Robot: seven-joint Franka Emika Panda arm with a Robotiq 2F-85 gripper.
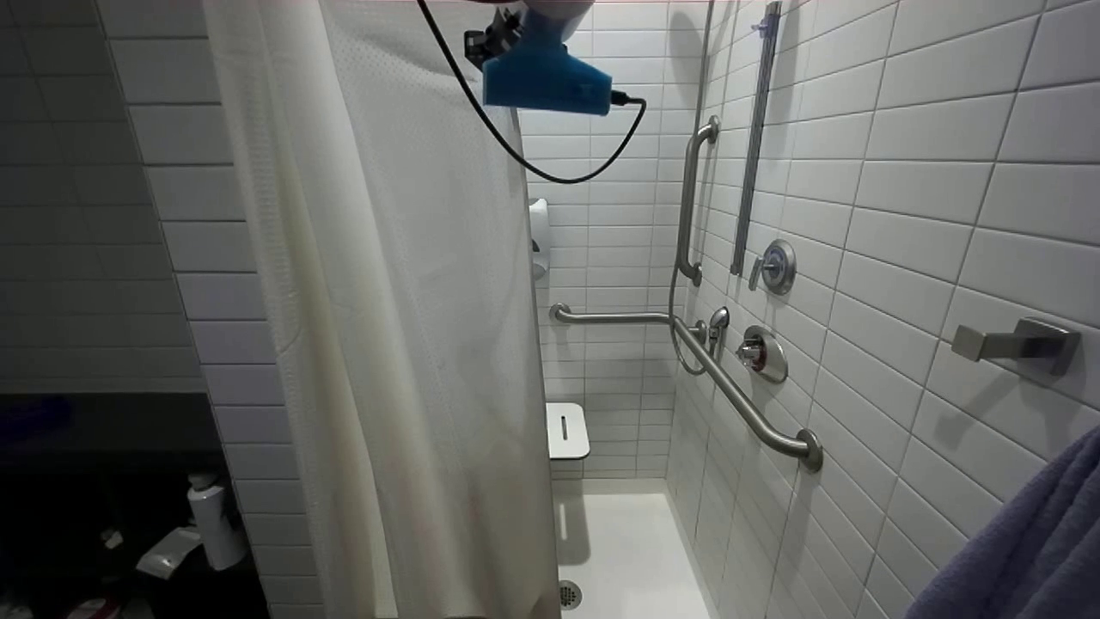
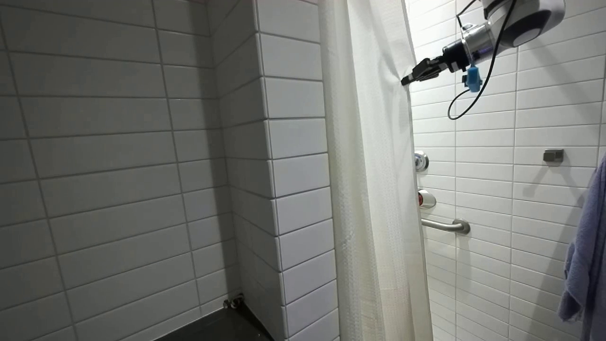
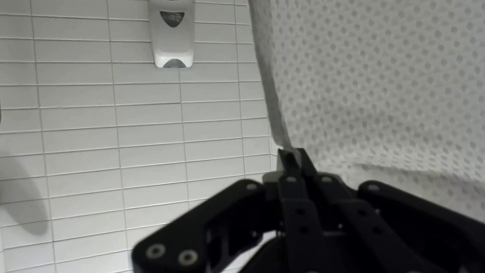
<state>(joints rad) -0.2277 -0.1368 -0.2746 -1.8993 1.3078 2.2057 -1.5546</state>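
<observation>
In an exterior view, the white shower curtain (image 2: 378, 180) is hung to the left of and below the tool (image 2: 405, 81). The curtain's free edge is pinched in the tool's nearly closed jaws, probably because a thin margin is easily gripped, and the cloth is puckered there. Lower, to the tool's right, a grab bar (image 2: 441, 225) is fixed, presumably for steadying. Farther right, a purple towel (image 2: 587, 246) is hung, likely to be kept dry.

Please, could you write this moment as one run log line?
pincer: shut on edge of shower curtain | shower curtain: hanging, creased at grip | white dispenser: on tiled wall
</observation>
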